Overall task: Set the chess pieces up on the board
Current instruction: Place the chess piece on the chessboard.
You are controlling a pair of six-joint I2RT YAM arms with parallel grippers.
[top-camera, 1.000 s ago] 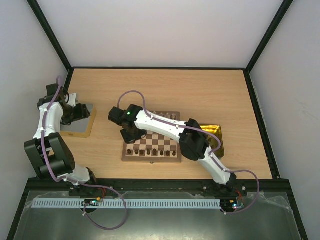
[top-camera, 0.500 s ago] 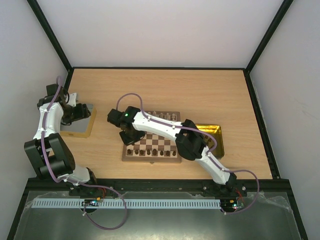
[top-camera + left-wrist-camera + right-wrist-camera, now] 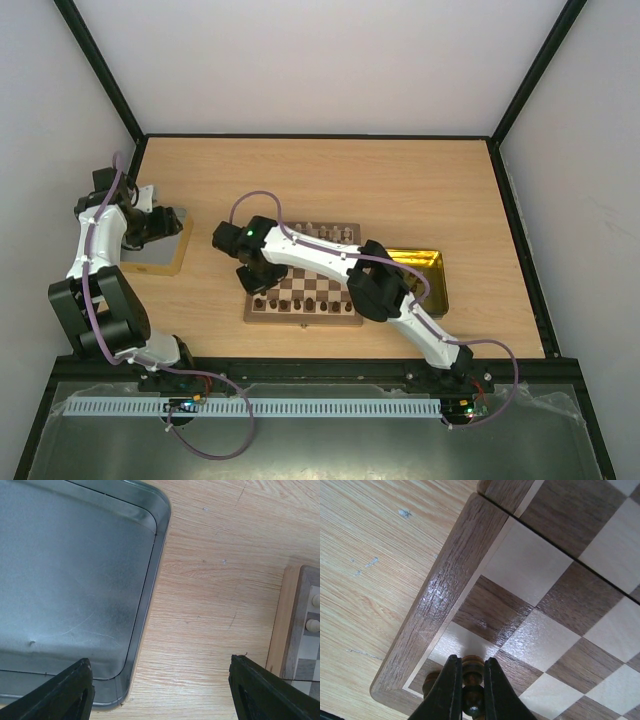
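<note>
The board [image 3: 310, 290] lies mid-table, with dark chess pieces [image 3: 300, 303] along its near edge and pale ones [image 3: 330, 231] along its far edge. My right gripper [image 3: 257, 282] hangs over the board's near left corner. In the right wrist view it [image 3: 471, 662] is shut on a dark brown chess piece [image 3: 473, 677], held just above a cream square of the board [image 3: 520, 575], beside another dark piece [image 3: 431, 679] standing in the corner. My left gripper [image 3: 150, 228] is open and empty [image 3: 160, 690] over the silver tray's corner [image 3: 75, 580].
A silver tray [image 3: 158, 248] lies at the far left. A shiny gold tray [image 3: 430, 275] lies right of the board, partly hidden by my right arm. The left wrist view shows the board's edge [image 3: 287, 625] with two pale pieces [image 3: 314, 625].
My right gripper has barely moved, staying over the board's near left corner, still holding the dark piece. The left arm has not moved.
</note>
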